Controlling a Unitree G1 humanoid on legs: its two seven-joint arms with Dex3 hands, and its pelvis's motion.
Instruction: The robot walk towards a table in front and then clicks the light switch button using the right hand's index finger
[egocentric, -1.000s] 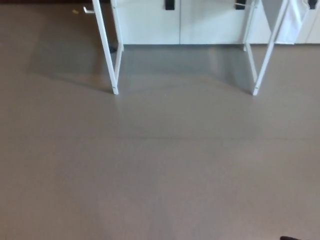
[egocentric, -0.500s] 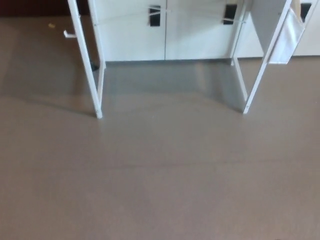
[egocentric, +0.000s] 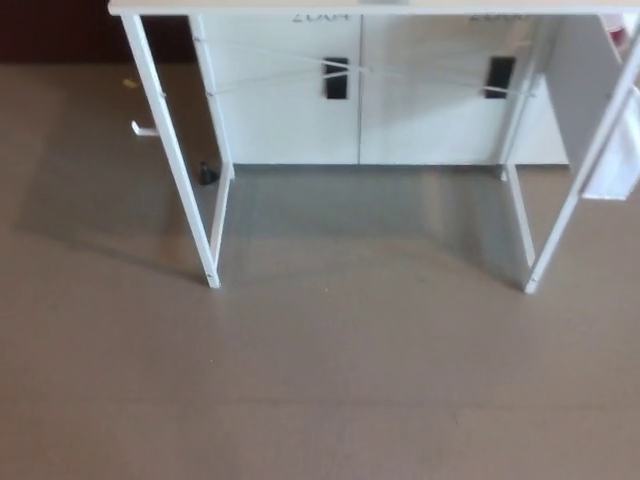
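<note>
A white table stands ahead on the grey floor. Only its front edge (egocentric: 350, 7) shows at the top of the head view, with its left front leg (egocentric: 172, 150) and right front leg (egocentric: 585, 170) below. The tabletop and any light switch button lie above the picture. Neither of my hands shows in this view.
White cabinets (egocentric: 400, 100) with two dark handles (egocentric: 337, 78) stand behind the table. A small hook (egocentric: 143, 128) sticks out from the left leg. A small dark object (egocentric: 207, 175) lies by the rear left leg. A white panel (egocentric: 615, 150) hangs at the right.
The whole picture has slid downward: the camera has tilted up or come nearer, so the table's front edge now shows and its legs sit lower in view.
</note>
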